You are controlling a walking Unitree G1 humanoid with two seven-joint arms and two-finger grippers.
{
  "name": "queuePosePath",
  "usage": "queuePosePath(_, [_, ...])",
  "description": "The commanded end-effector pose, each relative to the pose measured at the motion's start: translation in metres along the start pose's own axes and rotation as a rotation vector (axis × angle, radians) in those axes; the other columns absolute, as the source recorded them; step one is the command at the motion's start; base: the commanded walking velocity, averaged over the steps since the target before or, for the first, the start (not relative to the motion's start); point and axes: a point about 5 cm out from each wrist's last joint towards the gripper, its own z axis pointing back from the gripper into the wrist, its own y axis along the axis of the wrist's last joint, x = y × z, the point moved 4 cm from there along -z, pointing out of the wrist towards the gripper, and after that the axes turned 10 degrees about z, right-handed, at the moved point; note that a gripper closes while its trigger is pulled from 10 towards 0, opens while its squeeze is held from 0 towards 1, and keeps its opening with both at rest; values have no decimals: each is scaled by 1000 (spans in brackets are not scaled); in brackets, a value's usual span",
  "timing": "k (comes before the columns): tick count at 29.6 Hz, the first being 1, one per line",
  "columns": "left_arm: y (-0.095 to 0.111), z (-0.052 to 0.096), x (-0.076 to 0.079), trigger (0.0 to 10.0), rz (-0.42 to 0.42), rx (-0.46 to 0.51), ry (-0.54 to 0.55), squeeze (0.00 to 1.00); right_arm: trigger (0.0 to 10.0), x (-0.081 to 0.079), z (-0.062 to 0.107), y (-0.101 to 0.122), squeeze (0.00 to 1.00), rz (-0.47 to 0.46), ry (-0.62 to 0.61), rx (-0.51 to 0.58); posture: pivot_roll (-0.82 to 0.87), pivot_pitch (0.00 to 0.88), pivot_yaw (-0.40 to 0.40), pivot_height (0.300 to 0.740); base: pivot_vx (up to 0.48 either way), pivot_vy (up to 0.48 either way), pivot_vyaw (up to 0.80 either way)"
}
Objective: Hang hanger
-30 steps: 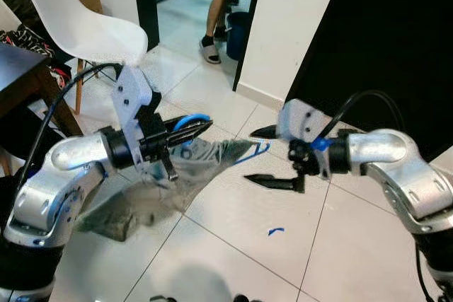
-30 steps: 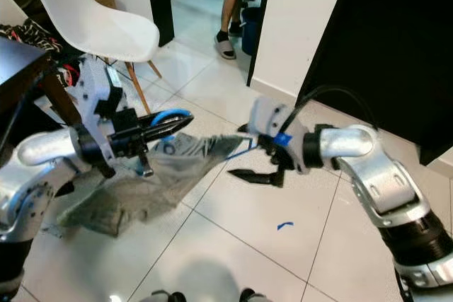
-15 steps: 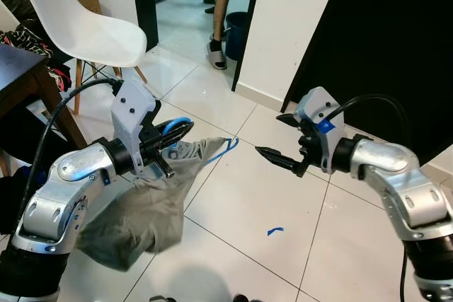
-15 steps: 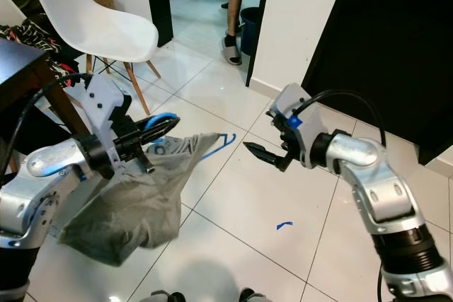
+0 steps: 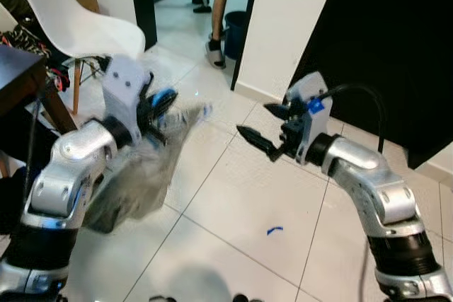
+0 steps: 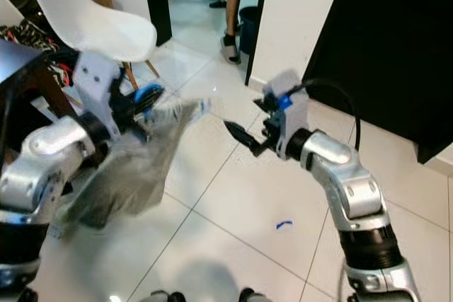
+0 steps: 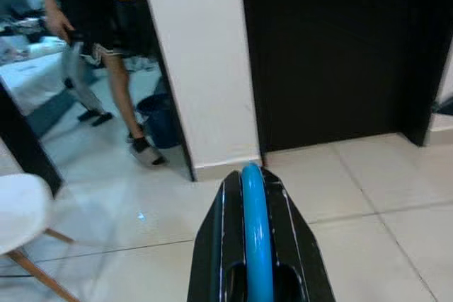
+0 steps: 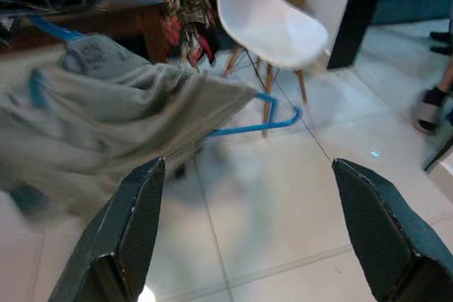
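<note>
The grey garment (image 8: pixel 106 118) could be slid off the blue hanger (image 7: pixel 255 224) if it is swung hard, since only the hook is pinched between the closed fingers of the left gripper (image 5: pixel 159 104), at nine o'clock. Against the earlier frame, garment and hanger are swung sideways and blurred. The right gripper (image 5: pixel 258 136), at center, is spread wide, empty, and has been lifted.
</note>
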Motion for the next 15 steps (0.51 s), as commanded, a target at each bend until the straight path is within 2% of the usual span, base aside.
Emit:
queuePosePath(1, [6, -2, -4, 10000, 2, 27, 31, 0, 10000, -2, 1, 9, 0, -43, 6, 42, 76, 197, -82, 740, 0, 0, 0])
queuePosePath(3, [6, -2, -4, 10000, 2, 27, 31, 0, 10000, -2, 1, 9, 0, -43, 6, 42, 76, 197, -82, 740, 0, 0, 0])
queuePosePath(6, [9, -8, -12, 10000, 19, 45, 84, 0, 10000, -7, -4, 5, 0, -34, 2, 27, 77, 198, -69, 740, 0, 0, 0])
queuePosePath(10, [8, -9, -11, 10000, 21, 46, 82, 0, 10000, -8, -5, 5, 0, -49, -8, 29, 80, 198, -71, 740, 0, 0, 0])
queuePosePath(13, [8, -8, -11, 10000, 37, 50, 78, 0, 10000, -7, -5, 8, 0, -94, -15, 51, 79, 204, -74, 740, 0, 0, 0])
queuePosePath(15, [12, -6, -4, 10000, 99, 71, 31, 0, 10000, -17, -5, 17, 0, -175, 31, 103, 80, 201, -77, 740, 0, 0, 0])
